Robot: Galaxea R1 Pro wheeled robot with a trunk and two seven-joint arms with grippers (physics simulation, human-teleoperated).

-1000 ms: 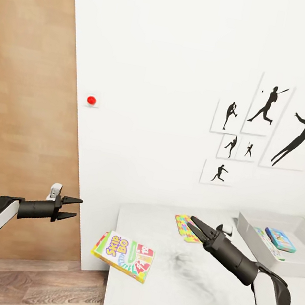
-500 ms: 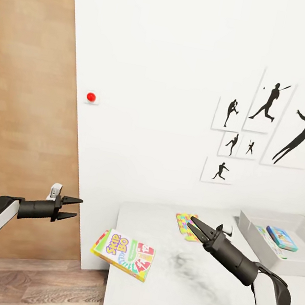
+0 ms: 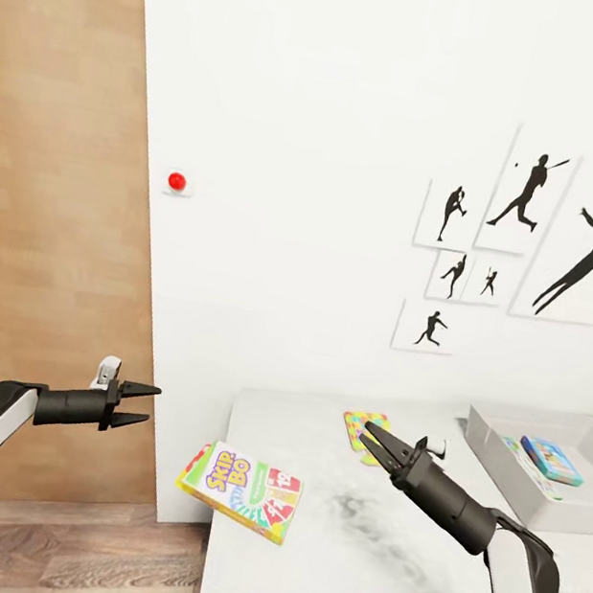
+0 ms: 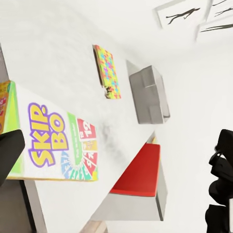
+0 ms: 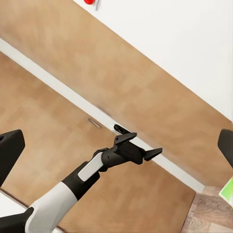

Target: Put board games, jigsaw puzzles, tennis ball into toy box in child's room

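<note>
**Hovering over the table with both grippers free**

Reaching in from 4 o'clock in the head view, the right gripper (image 3: 376, 442) hangs above the white table (image 3: 360, 541) with its fingers spread apart and nothing between them, tips just beside the jigsaw puzzle (image 3: 365, 434) that lies flat on the tabletop. At 8 o'clock the left gripper (image 3: 143, 405) is held out in front of the wooden door (image 3: 52, 195), fingers likewise parted and empty. A Skip-Bo board game (image 3: 241, 489) overhangs the table's left edge, about 6 o'clock in the head view; the left wrist view shows its printed lid (image 4: 58, 143) close up. Towards 3 o'clock the grey toy box (image 3: 509, 470) sits on the table with a blue board game (image 3: 551, 459) and a flat sheet (image 3: 528, 471) inside it. Black sports pictures (image 3: 521, 239) hang on the wall (image 3: 314, 144) at 2 o'clock, and a red button (image 3: 176, 181) at 10
</note>
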